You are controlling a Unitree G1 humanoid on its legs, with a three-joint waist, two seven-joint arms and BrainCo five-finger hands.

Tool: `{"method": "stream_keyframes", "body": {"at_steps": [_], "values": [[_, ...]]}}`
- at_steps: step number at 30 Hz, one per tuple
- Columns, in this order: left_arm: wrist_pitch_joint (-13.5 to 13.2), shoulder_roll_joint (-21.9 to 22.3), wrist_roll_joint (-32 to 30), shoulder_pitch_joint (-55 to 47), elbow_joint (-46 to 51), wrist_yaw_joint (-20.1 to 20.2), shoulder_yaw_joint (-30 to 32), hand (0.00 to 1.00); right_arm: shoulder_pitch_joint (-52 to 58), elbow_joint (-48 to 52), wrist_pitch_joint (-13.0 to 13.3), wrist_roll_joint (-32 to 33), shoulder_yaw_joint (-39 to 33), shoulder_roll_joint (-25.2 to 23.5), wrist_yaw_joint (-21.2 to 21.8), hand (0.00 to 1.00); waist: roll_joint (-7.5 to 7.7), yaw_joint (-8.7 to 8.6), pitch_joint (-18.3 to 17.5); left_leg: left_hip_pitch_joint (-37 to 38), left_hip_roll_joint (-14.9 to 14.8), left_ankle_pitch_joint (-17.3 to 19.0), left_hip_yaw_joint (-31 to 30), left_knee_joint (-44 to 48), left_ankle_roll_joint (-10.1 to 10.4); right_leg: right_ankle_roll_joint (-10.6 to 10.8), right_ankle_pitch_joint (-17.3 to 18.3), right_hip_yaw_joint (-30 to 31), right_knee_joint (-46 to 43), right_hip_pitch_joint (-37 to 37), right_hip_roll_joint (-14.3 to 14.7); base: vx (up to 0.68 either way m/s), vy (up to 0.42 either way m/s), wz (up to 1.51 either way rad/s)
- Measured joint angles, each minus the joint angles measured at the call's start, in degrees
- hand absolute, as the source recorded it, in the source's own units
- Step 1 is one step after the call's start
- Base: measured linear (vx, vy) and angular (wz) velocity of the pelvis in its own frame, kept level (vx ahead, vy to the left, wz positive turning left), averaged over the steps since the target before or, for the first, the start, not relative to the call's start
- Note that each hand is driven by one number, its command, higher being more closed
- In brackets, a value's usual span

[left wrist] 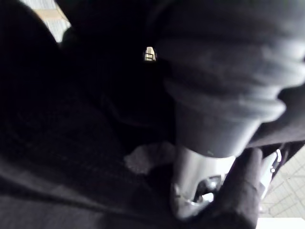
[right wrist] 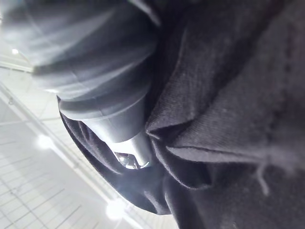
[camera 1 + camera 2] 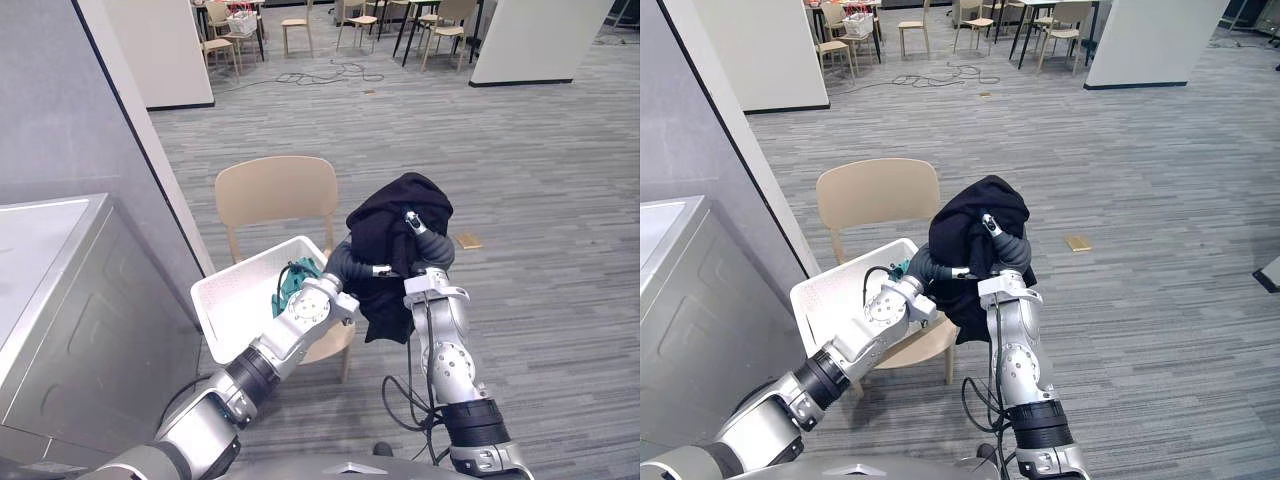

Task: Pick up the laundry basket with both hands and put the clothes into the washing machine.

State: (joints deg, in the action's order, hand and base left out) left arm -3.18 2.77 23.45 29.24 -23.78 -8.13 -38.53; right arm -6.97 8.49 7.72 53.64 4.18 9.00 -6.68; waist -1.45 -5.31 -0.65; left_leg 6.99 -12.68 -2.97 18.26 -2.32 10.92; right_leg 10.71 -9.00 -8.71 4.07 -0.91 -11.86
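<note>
While black garment [image 3: 400, 215] hangs above white laundry basket [image 3: 235, 300] on chair [image 3: 275, 190], left hand [image 3: 350, 262] and right hand [image 3: 428, 240] sit buried in cloth, right gripping it, left's grasp impossible to tell; washing machine [image 3: 80, 300] lies leftward, left arm nearer.

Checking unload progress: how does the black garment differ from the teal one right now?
Colour: the black garment is dark, the teal garment bright green-blue. Place: the black one hangs raised in the air beside the white basket; the teal one lies inside it. Visible size: the black one shows as a big bundle, the teal one as a small patch. Both are crumpled cloth.
</note>
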Motion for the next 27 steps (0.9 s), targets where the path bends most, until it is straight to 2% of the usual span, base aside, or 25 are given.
{"method": "stream_keyframes", "body": {"at_steps": [1, 9, 17, 23, 24, 27], "values": [[0.07, 0.13, 0.03, 0.46, 0.00, -0.02, -0.39, 1.00, 0.00, 0.00, 0.06, 0.00, 0.01, -0.01, 0.00, 1.00, 0.21, -0.11, 0.01, 0.00, 0.00, 0.00, -0.02, 0.00, 0.00, 0.01, 0.02, 0.00, -0.01, 0.00, 0.00, 0.00, 0.000, 0.00], [0.29, 0.40, 1.28, 1.01, -0.31, -1.76, -1.58, 1.00, 0.28, 0.07, 2.11, 0.02, -0.39, 0.06, -0.07, 1.00, 0.83, -1.18, 0.04, 0.07, 0.00, 0.05, -0.13, 0.02, 0.01, -0.02, 0.11, -0.10, -0.01, -0.13, 0.00, 0.00, 0.000, 0.00], [0.29, 0.32, 1.30, 2.90, -0.35, -1.54, -4.01, 1.00, 0.29, 0.10, 3.59, 0.03, -0.43, 0.51, -0.08, 1.00, 2.40, -1.13, -0.04, 0.07, -0.05, 0.12, -0.48, 0.18, 0.03, -0.25, 0.26, -0.41, -0.01, -0.42, -0.05, -0.03, -0.001, 0.02], [0.32, 0.32, 3.49, 2.90, -0.35, -1.58, -4.34, 1.00, 0.29, 0.12, 3.79, 0.05, -0.42, 0.62, -0.09, 1.00, 2.71, -1.13, -0.01, -0.01, -0.05, 0.14, -0.68, 0.16, 0.04, -0.24, 0.26, -0.73, 0.00, -0.51, -0.05, 0.00, 0.000, 0.01], [0.32, 0.32, 3.52, 2.90, -0.35, -1.59, -4.34, 1.00, 0.29, 0.13, 3.80, 0.06, -0.42, 0.61, -0.09, 0.00, 2.72, -1.15, -0.01, 0.00, -0.05, 0.15, -0.73, 0.16, 0.03, -0.23, 0.27, -0.79, 0.01, -0.60, -0.05, 0.00, 0.000, 0.04], [0.32, 0.32, 4.01, 2.90, -0.34, -1.60, -4.26, 1.00, 0.29, 0.22, 3.89, 0.11, -0.42, 0.55, -0.11, 0.00, 2.79, -1.08, 0.04, 0.07, -0.08, 0.19, -0.93, 0.20, 0.02, -0.42, 0.42, -0.95, 0.03, -0.86, -0.05, 0.00, 0.000, 0.03]]}}
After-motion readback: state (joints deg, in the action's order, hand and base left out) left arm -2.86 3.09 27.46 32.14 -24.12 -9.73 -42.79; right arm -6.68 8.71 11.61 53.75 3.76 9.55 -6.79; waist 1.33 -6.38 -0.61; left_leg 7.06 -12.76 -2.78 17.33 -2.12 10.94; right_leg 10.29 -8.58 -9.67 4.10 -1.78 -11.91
